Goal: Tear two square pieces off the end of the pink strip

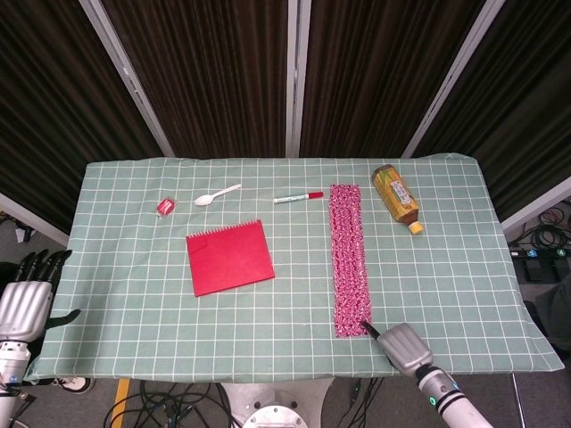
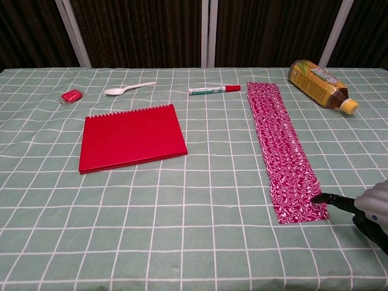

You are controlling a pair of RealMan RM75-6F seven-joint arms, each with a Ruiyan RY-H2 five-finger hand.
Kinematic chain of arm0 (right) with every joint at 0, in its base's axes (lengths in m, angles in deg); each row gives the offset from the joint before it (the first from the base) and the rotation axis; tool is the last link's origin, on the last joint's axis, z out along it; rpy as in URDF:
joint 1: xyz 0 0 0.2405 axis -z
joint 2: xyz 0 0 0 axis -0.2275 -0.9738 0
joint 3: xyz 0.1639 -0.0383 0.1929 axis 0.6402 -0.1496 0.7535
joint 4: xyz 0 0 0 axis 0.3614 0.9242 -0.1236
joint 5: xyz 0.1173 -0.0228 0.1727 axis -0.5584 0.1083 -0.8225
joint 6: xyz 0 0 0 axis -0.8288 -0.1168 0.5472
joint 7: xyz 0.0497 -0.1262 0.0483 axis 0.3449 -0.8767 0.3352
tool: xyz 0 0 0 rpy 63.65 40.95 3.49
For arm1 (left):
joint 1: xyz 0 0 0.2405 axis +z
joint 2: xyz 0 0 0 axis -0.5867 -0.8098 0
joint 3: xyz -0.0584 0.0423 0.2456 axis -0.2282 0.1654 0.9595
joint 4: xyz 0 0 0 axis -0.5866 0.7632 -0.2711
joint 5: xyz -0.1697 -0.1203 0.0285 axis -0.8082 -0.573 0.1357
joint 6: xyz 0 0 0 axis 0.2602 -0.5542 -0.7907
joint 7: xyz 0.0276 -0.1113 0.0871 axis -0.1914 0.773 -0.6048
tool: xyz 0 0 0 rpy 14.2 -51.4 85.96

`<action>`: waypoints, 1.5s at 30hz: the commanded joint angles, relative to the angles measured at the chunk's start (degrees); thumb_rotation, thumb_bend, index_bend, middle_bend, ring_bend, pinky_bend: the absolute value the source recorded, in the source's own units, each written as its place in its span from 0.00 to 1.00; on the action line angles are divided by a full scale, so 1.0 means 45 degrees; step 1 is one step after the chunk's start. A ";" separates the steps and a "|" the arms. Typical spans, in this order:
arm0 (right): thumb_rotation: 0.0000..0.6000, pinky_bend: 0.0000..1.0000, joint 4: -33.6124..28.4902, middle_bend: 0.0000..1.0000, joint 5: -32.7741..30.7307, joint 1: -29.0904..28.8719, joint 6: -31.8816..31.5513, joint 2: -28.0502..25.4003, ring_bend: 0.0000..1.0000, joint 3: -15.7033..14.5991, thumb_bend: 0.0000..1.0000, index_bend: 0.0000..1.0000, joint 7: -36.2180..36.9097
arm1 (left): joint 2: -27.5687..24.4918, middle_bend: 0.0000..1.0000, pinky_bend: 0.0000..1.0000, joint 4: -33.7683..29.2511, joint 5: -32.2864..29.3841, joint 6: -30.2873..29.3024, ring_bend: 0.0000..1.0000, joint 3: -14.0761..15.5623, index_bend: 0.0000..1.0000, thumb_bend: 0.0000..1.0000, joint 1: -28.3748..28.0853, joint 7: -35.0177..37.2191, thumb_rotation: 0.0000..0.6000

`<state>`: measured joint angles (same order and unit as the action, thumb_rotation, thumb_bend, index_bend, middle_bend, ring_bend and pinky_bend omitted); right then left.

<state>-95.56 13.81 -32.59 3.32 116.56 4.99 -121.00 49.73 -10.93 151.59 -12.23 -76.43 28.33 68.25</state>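
The pink patterned strip (image 1: 349,259) lies lengthwise on the checked green tablecloth, right of centre, and it also shows in the chest view (image 2: 282,142). My right hand (image 1: 403,346) sits at the table's near edge, just right of the strip's near end. One dark fingertip (image 2: 318,198) reaches the strip's near right corner and touches its edge. The hand (image 2: 371,209) holds nothing. My left hand (image 1: 25,301) hangs off the table's left edge with its fingers spread and empty. The chest view does not show it.
A red spiral notebook (image 1: 229,257) lies left of centre. Along the far side are a small red object (image 1: 165,207), a white spoon (image 1: 217,195), a red-capped marker (image 1: 299,197) and a tea bottle (image 1: 395,197) on its side, right of the strip's far end.
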 commanded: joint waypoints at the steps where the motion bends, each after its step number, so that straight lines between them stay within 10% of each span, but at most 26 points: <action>1: 1.00 0.71 -0.0101 0.94 -0.0215 -0.0138 0.0044 -0.0009 0.83 -0.0042 1.00 0.06 -0.0196 | 0.0006 0.11 0.07 0.0028 0.0005 -0.0007 0.03 0.0007 0.08 0.06 0.0009 0.0033 1.00; 45: 1.00 0.71 -0.0752 0.94 -0.2453 -0.1926 0.0100 0.1028 0.84 -0.0621 1.00 0.06 -0.1709 | -0.0106 0.11 0.07 0.0318 -0.0042 -0.0057 0.03 -0.0021 0.08 0.06 0.0097 0.0629 1.00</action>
<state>-98.88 2.91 -41.11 3.69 121.04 2.22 -128.58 49.26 -9.49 151.41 -12.48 -76.51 28.76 71.07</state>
